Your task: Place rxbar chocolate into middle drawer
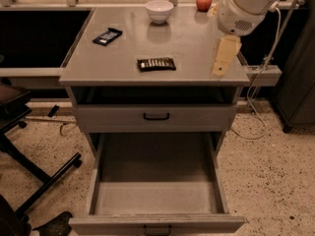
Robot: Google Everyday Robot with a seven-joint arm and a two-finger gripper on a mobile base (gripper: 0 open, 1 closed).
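The rxbar chocolate (156, 64) lies flat on the grey cabinet top (192, 43), near its front edge at the middle. The middle drawer (156, 199) is pulled out wide below, and its tray is empty. My gripper (224, 57) hangs from the white arm (246, 6) over the right front corner of the cabinet top, well to the right of the bar and not touching it. It holds nothing that I can see.
A dark blue-black bar (107, 36) lies at the top's left. A white bowl (159, 10) and a red apple (204, 2) stand at the back. The upper drawer (156, 116) is closed. A black chair base (34, 181) stands on the left floor; cables (256, 107) hang at the right.
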